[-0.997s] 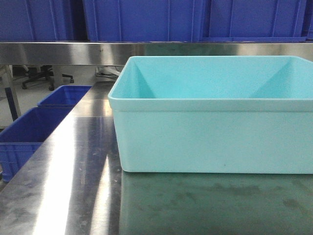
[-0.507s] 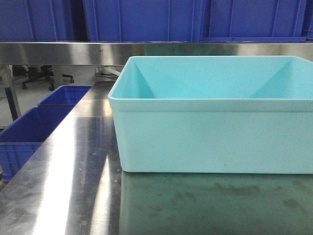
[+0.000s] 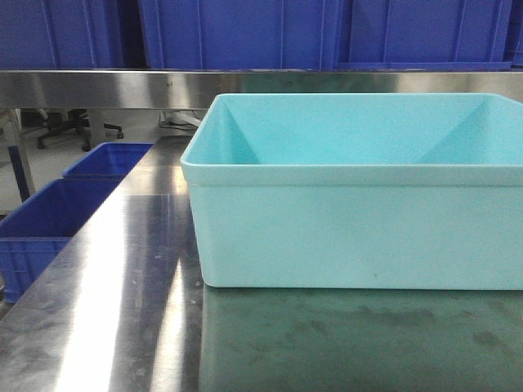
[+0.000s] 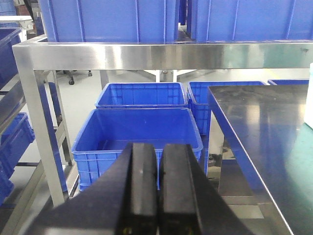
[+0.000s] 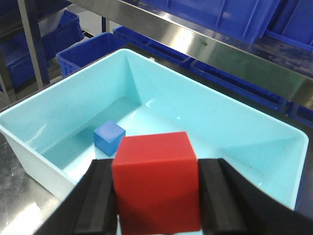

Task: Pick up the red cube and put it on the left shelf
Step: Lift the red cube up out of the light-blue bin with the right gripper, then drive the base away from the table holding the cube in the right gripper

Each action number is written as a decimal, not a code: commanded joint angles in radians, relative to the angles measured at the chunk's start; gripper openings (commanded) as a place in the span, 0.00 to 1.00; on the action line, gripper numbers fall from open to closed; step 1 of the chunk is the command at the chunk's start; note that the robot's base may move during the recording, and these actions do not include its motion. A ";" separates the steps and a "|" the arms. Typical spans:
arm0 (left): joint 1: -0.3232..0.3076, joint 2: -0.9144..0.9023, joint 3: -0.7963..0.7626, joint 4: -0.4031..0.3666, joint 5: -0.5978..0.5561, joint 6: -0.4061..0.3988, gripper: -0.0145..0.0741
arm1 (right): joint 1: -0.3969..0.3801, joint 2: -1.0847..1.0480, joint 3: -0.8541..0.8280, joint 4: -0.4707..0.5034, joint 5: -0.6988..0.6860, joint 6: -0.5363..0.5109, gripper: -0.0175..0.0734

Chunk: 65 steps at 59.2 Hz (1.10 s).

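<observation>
The red cube [image 5: 157,183] is clamped between the right fingers [image 5: 103,198], which are spread just to its width and press its two sides, up over the turquoise tub [image 5: 29,134] on the bench [image 3: 122,286]. A blue cube [image 5: 108,137] lies inside the tub. The left fingers [image 4: 144,188] are pressed together, empty, facing the left shelf [image 4: 146,55].

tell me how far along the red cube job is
Pick looks done: the right gripper is shut on the red cube, over the turquoise tub where a blue cube lies. Still to do: carrying it to the left shelf and releasing it. The left gripper is shut, holding nothing.
</observation>
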 commanded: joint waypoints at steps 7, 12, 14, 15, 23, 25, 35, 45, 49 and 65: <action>-0.006 -0.016 0.023 -0.003 -0.088 -0.001 0.28 | -0.004 -0.007 -0.029 0.016 -0.075 -0.009 0.25; -0.006 -0.016 0.023 -0.003 -0.088 -0.001 0.28 | -0.004 -0.007 -0.029 0.016 -0.075 -0.009 0.25; -0.006 -0.016 0.023 -0.003 -0.088 -0.001 0.28 | -0.004 -0.007 -0.029 0.016 -0.075 -0.009 0.25; -0.006 -0.016 0.023 -0.003 -0.088 -0.001 0.28 | -0.004 -0.007 -0.029 0.016 -0.075 -0.009 0.25; -0.006 -0.016 0.023 -0.003 -0.088 -0.001 0.28 | -0.004 -0.007 -0.029 0.016 -0.075 -0.009 0.25; -0.006 -0.016 0.023 -0.003 -0.088 -0.001 0.28 | -0.004 -0.007 -0.029 0.016 -0.075 -0.009 0.25; -0.006 -0.016 0.023 -0.003 -0.088 -0.001 0.28 | -0.004 -0.007 -0.029 0.016 -0.075 -0.009 0.25; -0.006 -0.016 0.023 -0.003 -0.088 -0.001 0.28 | -0.004 -0.007 -0.029 0.016 -0.075 -0.009 0.25; -0.006 -0.016 0.023 -0.003 -0.088 -0.001 0.28 | -0.004 -0.007 -0.029 0.016 -0.075 -0.009 0.25; -0.006 -0.016 0.023 -0.003 -0.088 -0.001 0.28 | -0.004 -0.007 -0.029 0.016 -0.075 -0.009 0.25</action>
